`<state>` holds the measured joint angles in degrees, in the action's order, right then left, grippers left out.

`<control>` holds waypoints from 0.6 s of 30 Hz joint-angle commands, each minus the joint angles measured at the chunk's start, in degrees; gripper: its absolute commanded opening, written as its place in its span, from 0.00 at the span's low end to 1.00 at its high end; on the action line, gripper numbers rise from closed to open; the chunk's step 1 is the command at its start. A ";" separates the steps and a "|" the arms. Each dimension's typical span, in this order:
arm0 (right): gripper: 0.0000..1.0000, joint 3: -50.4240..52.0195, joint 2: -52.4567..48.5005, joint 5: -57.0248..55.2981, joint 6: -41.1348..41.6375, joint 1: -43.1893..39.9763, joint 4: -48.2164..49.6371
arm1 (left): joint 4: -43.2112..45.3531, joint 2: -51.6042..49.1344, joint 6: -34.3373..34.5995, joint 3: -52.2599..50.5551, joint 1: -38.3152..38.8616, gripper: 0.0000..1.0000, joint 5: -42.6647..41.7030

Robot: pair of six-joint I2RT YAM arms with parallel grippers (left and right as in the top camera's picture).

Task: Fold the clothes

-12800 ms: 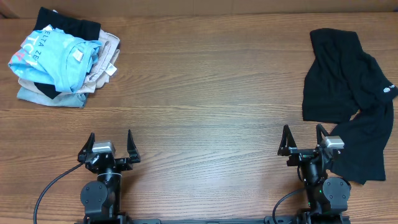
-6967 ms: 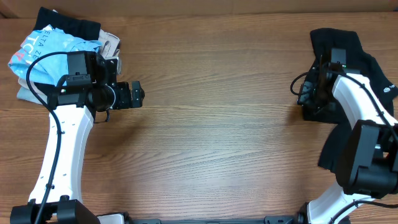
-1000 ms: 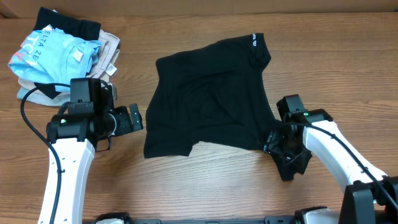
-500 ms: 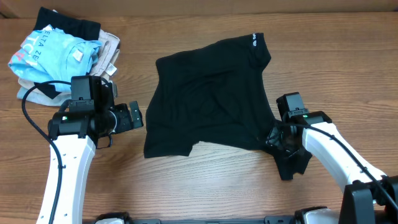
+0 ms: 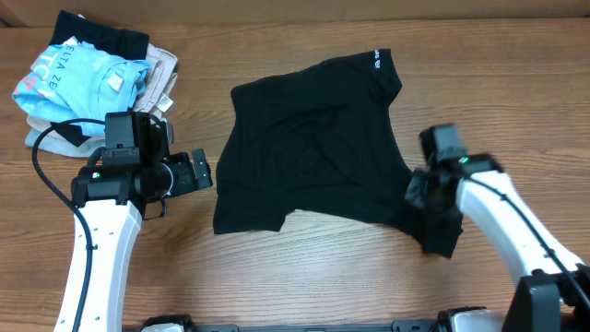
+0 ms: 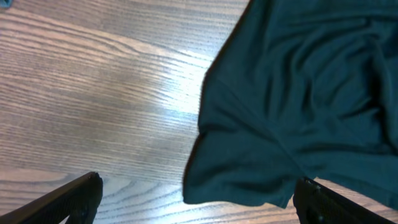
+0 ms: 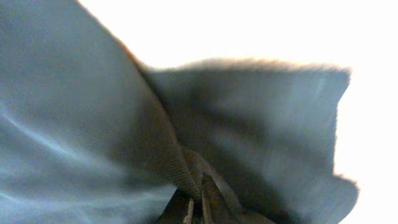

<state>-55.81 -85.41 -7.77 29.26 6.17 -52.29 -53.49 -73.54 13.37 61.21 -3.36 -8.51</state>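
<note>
The clothes, one black short-sleeved shirt (image 5: 309,138), lie spread out and crumpled mid-table, with a small white logo (image 5: 376,61) at the far right corner. My right gripper (image 5: 426,203) is shut on the shirt's near right corner. In the right wrist view the closed fingertips (image 7: 200,198) pinch a fold of the dark fabric (image 7: 249,118), which fills most of the picture. My left gripper (image 5: 198,171) hovers open just left of the shirt. In the left wrist view its fingers (image 6: 71,198) straddle the shirt's near left corner (image 6: 242,174) without touching it.
A pile of other garments sits at the far left corner, with a light blue shirt (image 5: 78,78) on top and a beige one (image 5: 159,88) beside it. Bare wooden tabletop (image 5: 304,277) runs along the near side.
My right gripper has closed on the shirt's near right corner and shifted slightly right, tugging that corner with it. The left arm has stayed still.
</note>
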 commanded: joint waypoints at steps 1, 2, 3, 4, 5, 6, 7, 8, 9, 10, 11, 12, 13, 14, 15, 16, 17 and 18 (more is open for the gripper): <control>0.04 -9.70 1.46 -5.79 -4.28 -5.18 3.43 | 0.79 -0.31 -0.72 -0.13 0.39 1.00 0.15; 0.04 -10.99 1.38 -5.95 -5.73 -6.78 5.40 | 0.98 -0.28 -0.72 -0.13 0.39 1.00 0.17; 0.04 -11.98 1.27 -5.92 -6.97 -8.76 8.33 | 1.14 -0.28 -0.74 -0.13 0.39 1.00 0.17; 0.04 -12.33 1.11 -5.92 -7.78 -10.45 11.28 | 1.29 -0.31 -0.85 -0.13 0.39 1.00 0.17; 0.04 -12.35 0.74 -5.68 -8.68 -12.39 15.13 | 1.44 -0.31 -0.98 -0.13 0.39 1.00 0.17; 0.04 -12.35 0.00 -5.16 -9.60 -14.19 19.19 | 1.79 -0.33 -0.98 -0.13 0.39 1.00 0.15; 0.04 -12.33 -1.07 -3.96 -11.26 -15.52 22.86 | 2.34 -0.37 -0.96 -0.13 0.39 1.00 0.11; 0.04 -12.33 -2.73 -2.21 -13.73 -16.94 27.43 | 3.21 -0.55 -0.96 -0.13 0.39 1.00 0.11; 0.04 -12.33 -4.72 -0.68 -15.85 -18.18 31.82 | 4.22 -0.74 -0.96 -0.13 0.39 1.00 0.11; 0.04 -12.33 -6.73 0.13 -16.81 -19.15 35.47 | 5.40 -1.14 -0.96 -0.13 0.39 1.00 0.04; 0.05 -12.35 -9.29 0.13 -17.35 -20.17 39.76 | 6.51 -1.57 -0.96 -0.13 0.39 1.00 -0.09; 0.22 -12.35 -12.02 0.13 -17.31 -21.00 43.60 | 7.32 -2.03 -0.96 -0.13 0.39 1.00 -0.09; 0.49 -12.41 -14.29 0.61 -17.05 -21.68 46.38 | 8.09 -2.56 -0.96 -0.13 0.39 1.00 -0.09; 0.85 -12.57 -16.22 1.51 -16.70 -22.14 47.82 | 8.79 -3.13 -0.96 -0.13 0.39 1.00 -0.09; 1.00 -12.76 -17.16 2.27 -15.54 -22.47 47.95 | 9.35 -3.78 -0.98 -0.13 0.39 1.00 -0.09; 1.00 -12.81 -17.51 2.91 -14.38 -22.69 47.58 | 10.12 -4.48 -1.22 -0.13 0.39 1.00 -0.07; 1.00 -12.83 -17.44 3.65 -12.72 -22.88 46.62 | 10.88 -5.18 -1.81 -0.13 0.39 1.00 -0.07; 1.00 -13.07 -16.81 4.33 -11.80 -22.97 45.40 | 11.61 -5.68 -2.14 -0.13 0.39 1.00 -0.04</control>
<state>-68.03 -103.39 -6.74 15.05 -16.58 -6.04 -43.09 -77.38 13.17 61.21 -3.36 -8.51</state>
